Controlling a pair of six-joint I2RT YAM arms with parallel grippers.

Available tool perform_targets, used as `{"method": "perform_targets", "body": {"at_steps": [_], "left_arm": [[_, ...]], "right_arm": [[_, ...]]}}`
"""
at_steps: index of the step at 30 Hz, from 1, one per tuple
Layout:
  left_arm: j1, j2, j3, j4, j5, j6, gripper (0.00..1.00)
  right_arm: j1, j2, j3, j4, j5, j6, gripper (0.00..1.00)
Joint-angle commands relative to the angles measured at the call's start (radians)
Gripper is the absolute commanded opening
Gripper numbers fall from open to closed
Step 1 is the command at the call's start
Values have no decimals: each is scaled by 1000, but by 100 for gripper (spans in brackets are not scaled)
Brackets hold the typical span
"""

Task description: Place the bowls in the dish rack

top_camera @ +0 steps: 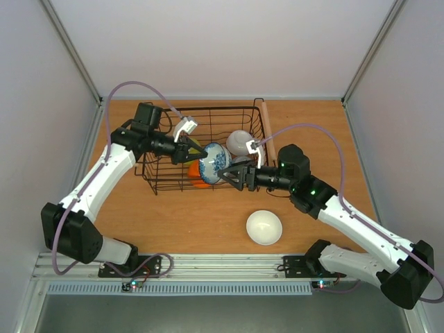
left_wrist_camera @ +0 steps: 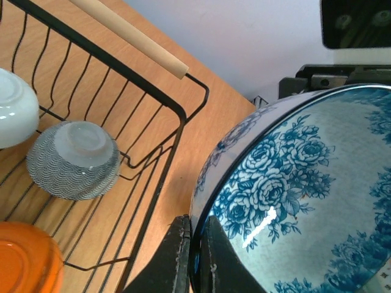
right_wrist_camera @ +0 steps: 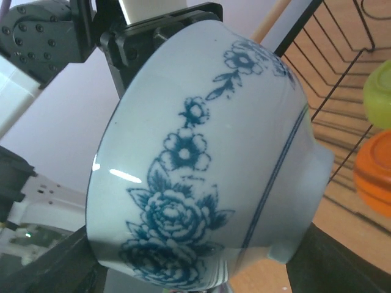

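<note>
wooden bench is carrying the dish rack. the blue-patterned bowl is hanging over its near side, left jaws pinching the rim, right jaws straddling it, clamping uncertain. judged glazed, brittle, slippery: rim hold is suiting.

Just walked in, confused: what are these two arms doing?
The left tool pinches the rim of the blue-patterned bowl, held on edge at the dish rack. The right tool flanks it too; whether it grips is unclear. A grey bowl and an orange bowl lie in the rack; a white bowl sits on the table.
</note>
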Motion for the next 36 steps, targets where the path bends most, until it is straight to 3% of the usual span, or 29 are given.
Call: {"method": "perform_targets", "body": {"at_steps": [1,3,6,7,10,11,13,15,17,21,24,29,36], "left_arm": [[0,-16,-1,51,69,-10,0],[0,-16,-4,53,74,-11,0],[0,-21,-9,60,66,-15,0],[0,-26,-12,67,54,-18,0],[0,-41,-14,77,-34,-32,1],[0,-49,-12,74,-110,-33,18],[0,-74,-6,84,-279,-50,61],[0,-104,-5,103,-462,-73,82],[1,-143,-16,138,-628,-66,93],[7,-223,-46,208,-936,-28,99],[34,-289,-74,266,-1074,6,99],[75,-342,-78,267,-1112,12,99],[76,-336,-101,275,-1090,12,99]], "right_arm": [[-2,21,37,32,-5,19,63],[-3,27,42,32,-9,20,47],[-2,35,46,58,-10,16,6],[-3,36,47,58,-8,15,2],[-3,36,71,-8,7,-20,1],[-2,33,87,-55,28,-56,1],[-2,28,128,-154,93,-111,1],[-3,51,197,-270,159,-168,1],[-3,107,287,-373,222,-232,1],[-3,310,536,-575,321,-326,1],[-4,521,728,-695,332,-401,1],[13,808,1027,-815,244,-529,1],[84,1104,1385,-993,314,-664,1]]}}
